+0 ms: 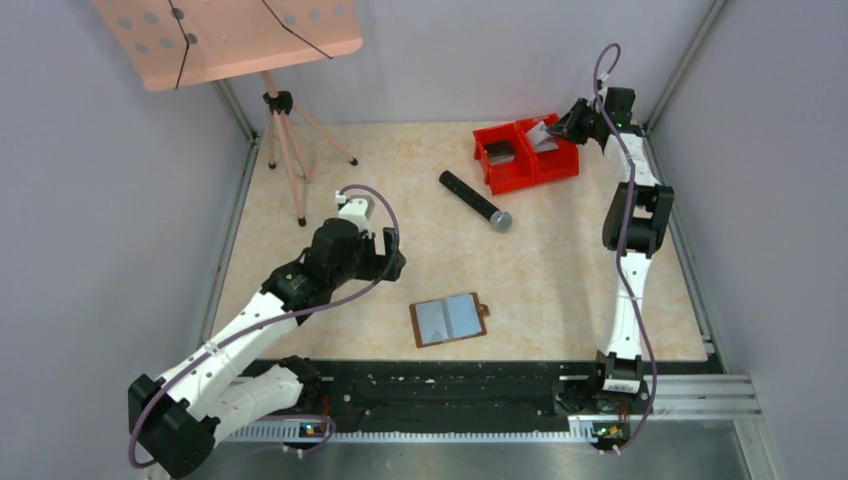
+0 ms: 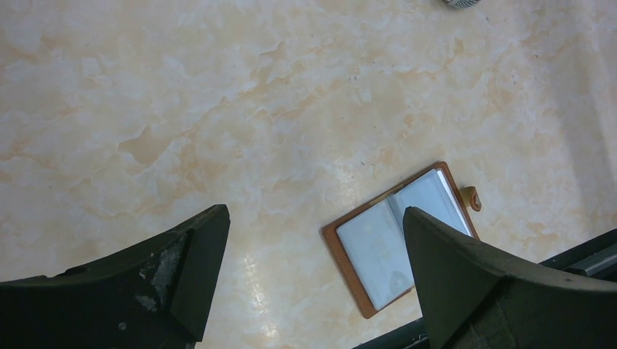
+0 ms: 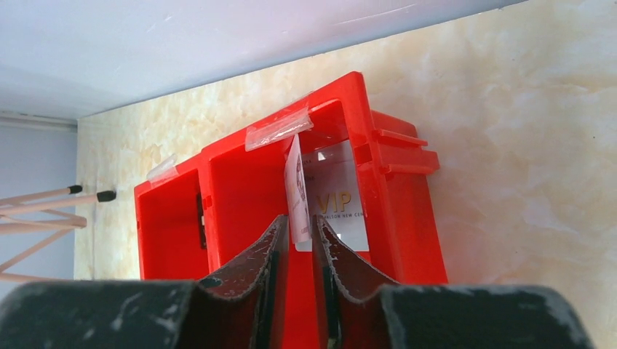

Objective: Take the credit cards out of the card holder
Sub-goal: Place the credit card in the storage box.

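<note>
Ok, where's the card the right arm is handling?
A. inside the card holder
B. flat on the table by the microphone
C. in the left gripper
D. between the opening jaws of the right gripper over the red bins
D: the right gripper is opening around a white card, edge-on above the compartment of the red bins where a VIP card lies.

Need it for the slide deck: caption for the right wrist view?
Right jaws open around a white card edge-on at the red bin, with a VIP card lying inside.
</note>
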You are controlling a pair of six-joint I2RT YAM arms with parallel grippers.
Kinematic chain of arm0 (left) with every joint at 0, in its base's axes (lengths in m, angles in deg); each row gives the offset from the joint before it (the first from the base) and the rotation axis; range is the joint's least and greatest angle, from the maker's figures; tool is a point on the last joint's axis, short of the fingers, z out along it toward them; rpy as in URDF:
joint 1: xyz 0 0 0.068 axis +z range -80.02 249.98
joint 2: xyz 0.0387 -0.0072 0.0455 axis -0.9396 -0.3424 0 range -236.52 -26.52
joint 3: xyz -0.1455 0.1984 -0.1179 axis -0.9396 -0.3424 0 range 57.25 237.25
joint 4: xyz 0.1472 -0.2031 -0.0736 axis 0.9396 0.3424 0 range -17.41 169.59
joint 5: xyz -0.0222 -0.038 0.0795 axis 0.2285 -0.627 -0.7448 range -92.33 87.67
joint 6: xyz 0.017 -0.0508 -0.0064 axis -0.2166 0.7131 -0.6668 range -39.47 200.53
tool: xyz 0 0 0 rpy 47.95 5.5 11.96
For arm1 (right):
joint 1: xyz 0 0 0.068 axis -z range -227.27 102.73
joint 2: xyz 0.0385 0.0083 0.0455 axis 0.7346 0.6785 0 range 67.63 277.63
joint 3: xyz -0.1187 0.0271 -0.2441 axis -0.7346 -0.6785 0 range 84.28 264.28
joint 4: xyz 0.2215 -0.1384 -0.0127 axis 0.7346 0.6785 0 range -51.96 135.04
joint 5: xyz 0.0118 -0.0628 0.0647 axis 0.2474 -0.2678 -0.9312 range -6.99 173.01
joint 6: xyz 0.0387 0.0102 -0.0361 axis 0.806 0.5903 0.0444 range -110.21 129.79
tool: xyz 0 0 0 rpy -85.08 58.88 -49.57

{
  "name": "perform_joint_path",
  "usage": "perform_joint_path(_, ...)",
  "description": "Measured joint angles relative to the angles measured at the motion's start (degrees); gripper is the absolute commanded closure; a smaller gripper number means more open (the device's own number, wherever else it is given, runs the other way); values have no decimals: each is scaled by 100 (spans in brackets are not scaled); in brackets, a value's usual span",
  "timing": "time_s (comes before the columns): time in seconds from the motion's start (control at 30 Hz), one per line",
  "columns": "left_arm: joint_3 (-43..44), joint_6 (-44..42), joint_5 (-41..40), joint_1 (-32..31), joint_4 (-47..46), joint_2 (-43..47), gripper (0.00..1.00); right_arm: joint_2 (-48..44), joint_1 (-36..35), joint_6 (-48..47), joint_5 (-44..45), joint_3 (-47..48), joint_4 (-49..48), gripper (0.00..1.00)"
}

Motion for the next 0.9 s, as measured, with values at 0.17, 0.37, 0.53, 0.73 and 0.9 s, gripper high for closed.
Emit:
perform_joint_path(0.17,0,22,17,0,-22,0,5,0,0,28,114,0,-2,81)
perform_joint_path(0.37,0,46,20,0,-59,0,5,0,0,42,177,0,-2,75)
perform_joint_path(0.53,-2,63,20,0,-57,0,5,0,2,79,264,0,0,74)
perform_joint_path(0.73,-2,149,13,0,-55,0,6,-2,48,127,306,0,2,73)
perform_joint_path(0.9,-2,275,15,0,-55,0,6,-42,85,111,323,0,72,73)
